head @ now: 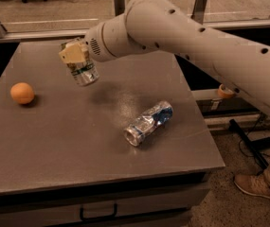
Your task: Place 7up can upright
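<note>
The 7up can (84, 72), silver with a green and white label, hangs in the air above the grey table (54, 141), nearly upright and tilted a little. My gripper (76, 56) is shut on its top end, with tan fingers (73, 52) around it. The white arm reaches in from the right. The can is over the table's left-middle part, clear of the surface.
A crushed silver can with a blue label (148, 122) lies on its side right of centre. An orange (22, 92) sits near the left edge. A person's shoe (256, 185) is on the floor at the right, by the table's edge.
</note>
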Controlling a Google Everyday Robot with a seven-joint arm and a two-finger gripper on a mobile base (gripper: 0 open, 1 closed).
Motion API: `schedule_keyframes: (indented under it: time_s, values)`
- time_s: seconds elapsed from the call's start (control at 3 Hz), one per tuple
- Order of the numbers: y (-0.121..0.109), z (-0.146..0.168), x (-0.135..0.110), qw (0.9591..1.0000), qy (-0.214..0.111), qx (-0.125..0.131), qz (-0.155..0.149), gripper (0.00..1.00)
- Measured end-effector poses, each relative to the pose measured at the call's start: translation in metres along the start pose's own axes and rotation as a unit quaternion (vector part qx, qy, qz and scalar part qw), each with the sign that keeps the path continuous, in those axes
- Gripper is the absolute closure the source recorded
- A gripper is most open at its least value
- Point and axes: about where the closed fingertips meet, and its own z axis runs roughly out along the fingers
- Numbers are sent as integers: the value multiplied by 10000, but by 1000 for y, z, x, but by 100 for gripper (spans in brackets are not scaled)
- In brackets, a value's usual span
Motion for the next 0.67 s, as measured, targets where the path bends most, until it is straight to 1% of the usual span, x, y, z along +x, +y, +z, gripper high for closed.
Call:
schedule_keyframes:
  time_s: [0.33,0.67]
  values:
    - [-11,2,-4,9977,-619,-245,-144,100]
    - [-18,9,-1,9919,-1032,-329,-656,100]
